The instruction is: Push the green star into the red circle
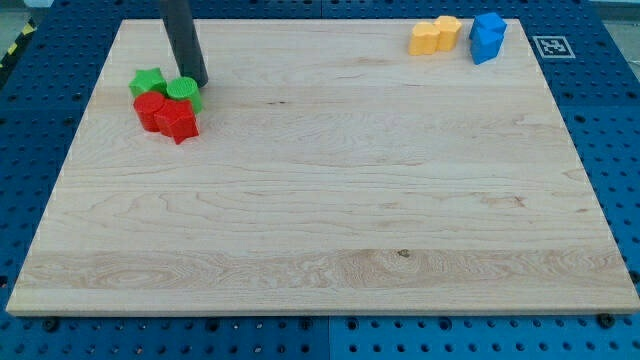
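The green star (147, 82) lies near the board's top left and touches the red circle (150, 108) just below it. A green circle (184, 92) sits to the star's right, and a red star (179, 122) sits below that, against the red circle. The four blocks form one tight cluster. My tip (199, 83) rests at the upper right edge of the green circle, to the right of the green star, with the rod rising toward the view's top.
Two yellow blocks (435, 35) lie together near the top right, with two blue blocks (487, 37) just to their right. The wooden board (330, 220) sits on a blue perforated table. A marker tag (551, 45) lies off the top right corner.
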{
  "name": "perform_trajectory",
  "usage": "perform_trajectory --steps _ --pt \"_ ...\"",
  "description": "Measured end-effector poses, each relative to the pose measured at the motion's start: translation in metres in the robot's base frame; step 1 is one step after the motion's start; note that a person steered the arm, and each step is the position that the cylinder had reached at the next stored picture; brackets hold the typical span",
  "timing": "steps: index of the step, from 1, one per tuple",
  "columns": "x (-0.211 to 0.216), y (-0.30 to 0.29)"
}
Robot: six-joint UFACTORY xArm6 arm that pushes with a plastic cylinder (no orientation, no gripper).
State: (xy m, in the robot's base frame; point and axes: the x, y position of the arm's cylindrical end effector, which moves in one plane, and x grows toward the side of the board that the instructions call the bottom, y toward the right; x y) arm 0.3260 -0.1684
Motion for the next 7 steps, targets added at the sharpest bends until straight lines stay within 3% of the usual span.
perform_trajectory --steps 2,4,7 --pt "-0.047 -0.015" --pt "-0.044 -0.053" --pt "-0.009 -0.051"
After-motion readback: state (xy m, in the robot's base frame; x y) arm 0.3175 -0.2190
